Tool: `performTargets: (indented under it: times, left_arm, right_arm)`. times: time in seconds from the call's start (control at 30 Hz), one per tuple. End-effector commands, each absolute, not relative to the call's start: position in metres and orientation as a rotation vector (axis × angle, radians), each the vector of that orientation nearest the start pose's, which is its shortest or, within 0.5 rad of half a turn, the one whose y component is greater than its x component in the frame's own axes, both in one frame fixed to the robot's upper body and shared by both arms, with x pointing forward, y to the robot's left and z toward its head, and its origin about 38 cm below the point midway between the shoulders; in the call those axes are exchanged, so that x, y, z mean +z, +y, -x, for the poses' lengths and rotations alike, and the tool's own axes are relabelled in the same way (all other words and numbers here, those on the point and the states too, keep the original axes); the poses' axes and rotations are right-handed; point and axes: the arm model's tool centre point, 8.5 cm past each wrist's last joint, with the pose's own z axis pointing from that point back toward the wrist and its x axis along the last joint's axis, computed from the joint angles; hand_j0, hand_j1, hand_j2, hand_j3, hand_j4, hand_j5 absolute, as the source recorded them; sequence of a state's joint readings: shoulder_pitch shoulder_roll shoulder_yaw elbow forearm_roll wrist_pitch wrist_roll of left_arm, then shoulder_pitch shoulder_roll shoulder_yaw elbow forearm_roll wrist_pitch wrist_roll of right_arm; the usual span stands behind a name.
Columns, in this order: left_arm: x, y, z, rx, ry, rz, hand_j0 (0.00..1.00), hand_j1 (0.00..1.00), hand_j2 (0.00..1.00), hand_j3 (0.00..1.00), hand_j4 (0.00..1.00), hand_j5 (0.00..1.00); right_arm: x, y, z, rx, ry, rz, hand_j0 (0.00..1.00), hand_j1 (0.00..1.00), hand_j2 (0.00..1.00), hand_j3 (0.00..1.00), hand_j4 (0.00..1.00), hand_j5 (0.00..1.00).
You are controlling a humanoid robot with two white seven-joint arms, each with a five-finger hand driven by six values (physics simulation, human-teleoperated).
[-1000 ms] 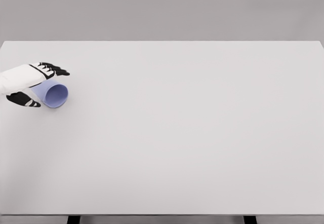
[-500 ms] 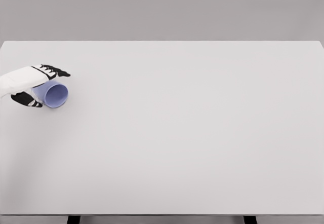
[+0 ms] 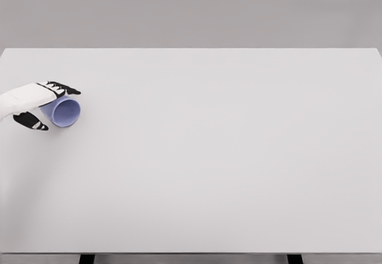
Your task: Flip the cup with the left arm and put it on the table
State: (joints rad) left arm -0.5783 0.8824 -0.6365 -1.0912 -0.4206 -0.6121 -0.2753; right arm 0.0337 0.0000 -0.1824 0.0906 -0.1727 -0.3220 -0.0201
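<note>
A light blue cup (image 3: pixel 64 112) lies on its side at the far left of the white table (image 3: pixel 227 156), its open mouth facing toward the front right. My left hand (image 3: pixel 51 106) comes in from the left edge and wraps the cup's closed end: the black-tipped fingers (image 3: pixel 62 88) lie over its top and the thumb (image 3: pixel 31 121) sits below it. The cup's base is hidden behind the hand. The right arm is out of view.
The table's left edge runs close beside the hand and cup. Two dark table legs (image 3: pixel 87 258) show under the front edge.
The left hand has moved slightly toward the front, with fingers coming nearer the cup's top. The cup has shifted only slightly.
</note>
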Motion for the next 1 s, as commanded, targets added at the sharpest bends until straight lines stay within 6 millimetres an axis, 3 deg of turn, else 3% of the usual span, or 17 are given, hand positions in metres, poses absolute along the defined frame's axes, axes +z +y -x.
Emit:
performTargets:
  times: [0.0,0.7,0.97]
  left_arm:
    - [0.151,0.422,-0.439,-1.775,-1.239,-0.533,1.0,1.0,1.0,1.0,1.0,1.0]
    - [0.147,0.415,-0.45,-1.764,-1.245,-0.537,1.0,1.0,1.0,1.0,1.0,1.0]
    - [0.141,0.413,-0.447,-1.787,-1.215,-0.511,0.82,0.82,0.82,0.82,0.82,0.82]
  right_arm:
    - [-0.255,-0.278,0.022,-0.344,-0.206,0.168,1.0,1.0,1.0,1.0,1.0,1.0]
    - [-0.255,-0.278,0.022,-0.344,-0.206,0.168,1.0,1.0,1.0,1.0,1.0,1.0]
    - [-0.255,-0.278,0.022,-0.344,-0.206,0.168,1.0,1.0,1.0,1.0,1.0,1.0]
